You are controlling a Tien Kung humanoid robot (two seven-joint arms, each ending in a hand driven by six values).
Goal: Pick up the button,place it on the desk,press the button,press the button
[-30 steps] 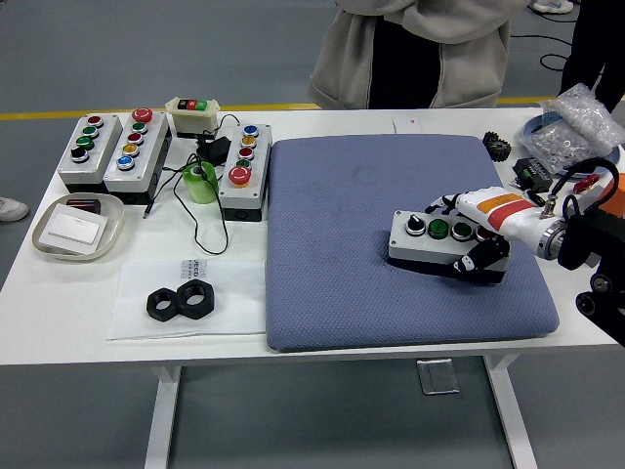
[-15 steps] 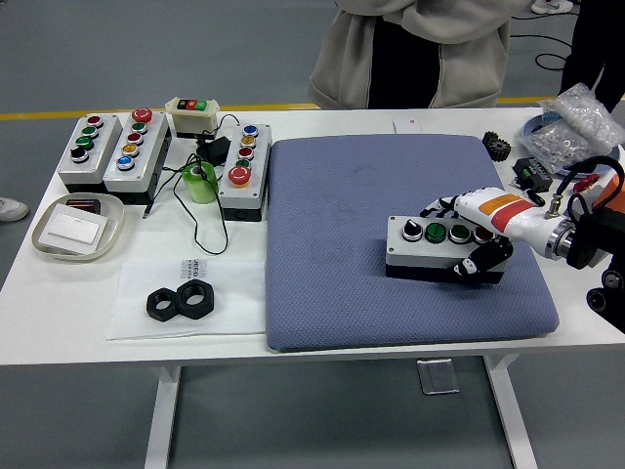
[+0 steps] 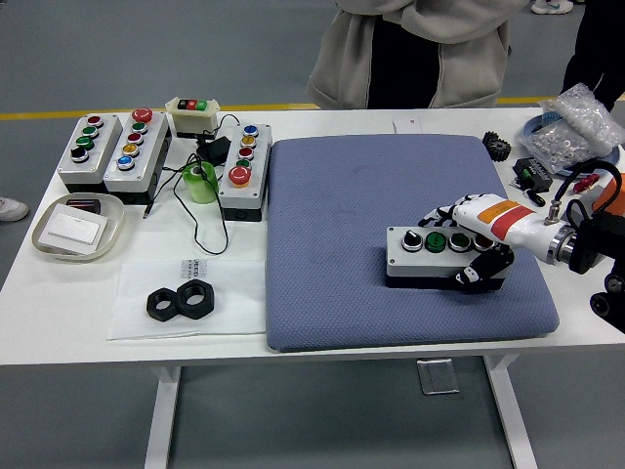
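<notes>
Grey-blue pad: the quilted mat [image 3: 410, 244] covers the right half of the white table [image 3: 195, 322], and the work takes place on its near right part.
Button box: the grey box [image 3: 435, 256] with a black knob, a green button and further buttons sits flat on the mat, its base now resting squarely, where a second ago its right end looked slightly raised and turned.
Right hand: the white-and-orange hand [image 3: 479, 244] stays wrapped round the box's right end, fingers over the top and far side, black thumb [image 3: 474, 276] against the near face; it has shifted a little over the last second.
Left hand: not in view.
What changed: the box has settled and squared up on the mat, shifting only slightly.
Meaning for the task: the placing step looks all but done; the grasp is not yet released, so both presses remain.
Next need: judged from here, the fingers must let go without dragging the box, then a fingertip must come down on one button.
Bystander: a person in a grey jacket [image 3: 420, 49] stands at the far side, arms folded, touching nothing.
Elsewhere: three other button boxes [image 3: 137, 147] and two black nuts [image 3: 181, 300] lie untouched at the left.
</notes>
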